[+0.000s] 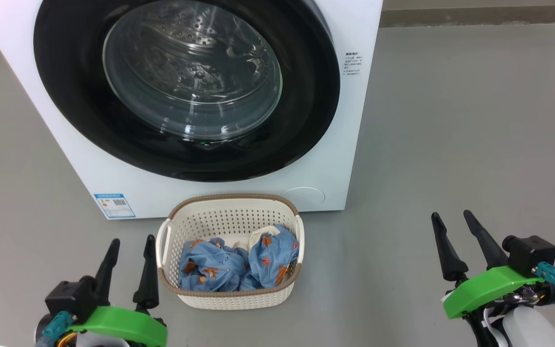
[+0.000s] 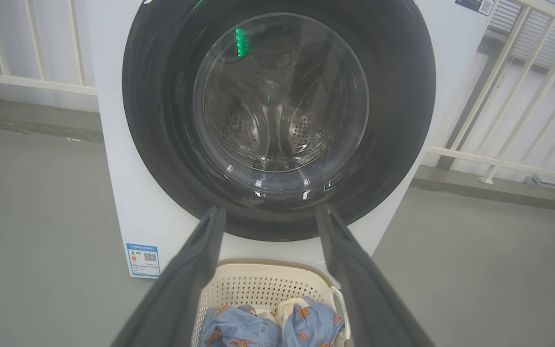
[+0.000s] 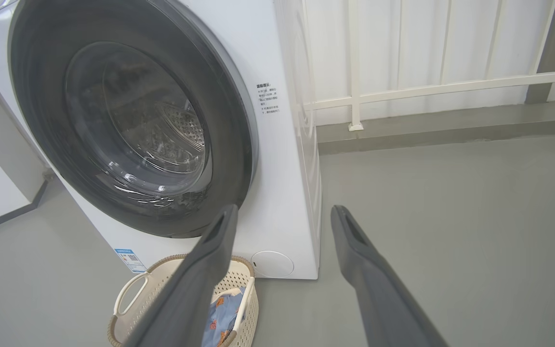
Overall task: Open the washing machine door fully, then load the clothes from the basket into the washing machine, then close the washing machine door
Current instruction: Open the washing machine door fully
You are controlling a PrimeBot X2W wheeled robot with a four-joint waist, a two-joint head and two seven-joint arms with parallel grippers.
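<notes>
The door (image 1: 191, 82) is closed flat against the washing machine (image 1: 162, 193). The basket (image 1: 231, 217) sits on the floor (image 1: 451, 120) just in front, holding the clothes (image 1: 239, 265) (blue, bear-printed). The left gripper (image 1: 133, 239) is near the basket and the right gripper (image 1: 450, 213) well apart, both spread wide and empty.

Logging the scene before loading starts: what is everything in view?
washing machine: one, white, facing the robot
washing machine door: one, glossy black, clear glass, shut
basket: one, cream-white, floor before the machine
clothes: heap, light blue, orange-brown print, in basket
label sticker: one, blue, machine front, lower left
floor: grey
railing: white, behind the machine
left gripper: dark, jaws open, empty
right gripper: dark, jaws open, empty
</notes>
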